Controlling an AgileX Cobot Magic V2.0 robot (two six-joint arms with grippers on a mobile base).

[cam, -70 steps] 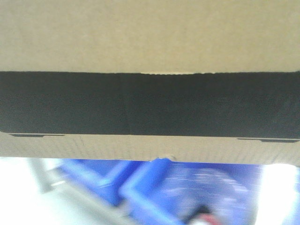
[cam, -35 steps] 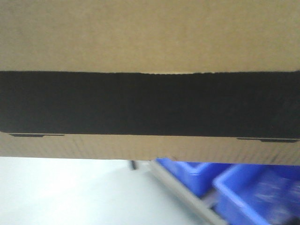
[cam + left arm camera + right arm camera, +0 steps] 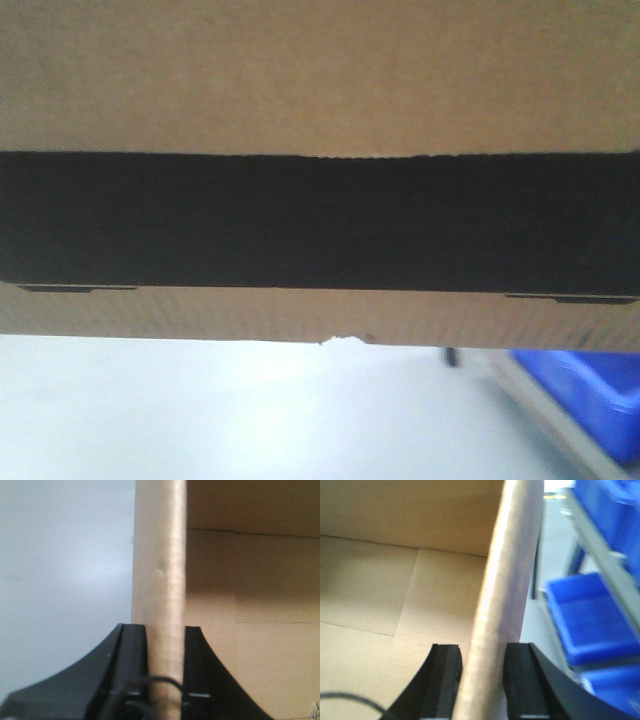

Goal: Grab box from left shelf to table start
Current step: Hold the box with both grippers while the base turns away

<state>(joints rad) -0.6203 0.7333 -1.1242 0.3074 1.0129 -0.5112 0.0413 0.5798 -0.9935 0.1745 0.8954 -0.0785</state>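
Box (image 3: 320, 80) fills the upper two thirds of the front view, close to the lens, its black panel (image 3: 320, 220) running the full width. No lettering is legible. The top is open: both wrist views look down onto a bare cardboard floor inside. The box is judged to be carried between the two arms, not resting on the shelf.

Left hand (image 3: 163, 640) is closed on the box's left wall, one finger (image 3: 132, 650) outside and the other inside, both pressed to the cardboard. Right hand (image 3: 481, 655) grips the right wall likewise, fingers narrow with the wall between them. A thin black cable (image 3: 155, 682) loops across the base of the left hand.

Shelf (image 3: 545, 415) shows only as a grey rail at the lower right of the front view, with a blue bin (image 3: 590, 395) behind it. The right wrist view shows rack and bins just beyond the box's right wall. Box and shelf appear apart. Below the box lies a pale surface (image 3: 200, 420); whether it is the desk or the floor cannot be told.

Judgement: extraction from the shelf is done and the transfer is in hand. The next move calls for bringing the box over the desk and lowering it level, both arms matched so the thin walls do not twist or buckle. The hands should open only once the base is seated.
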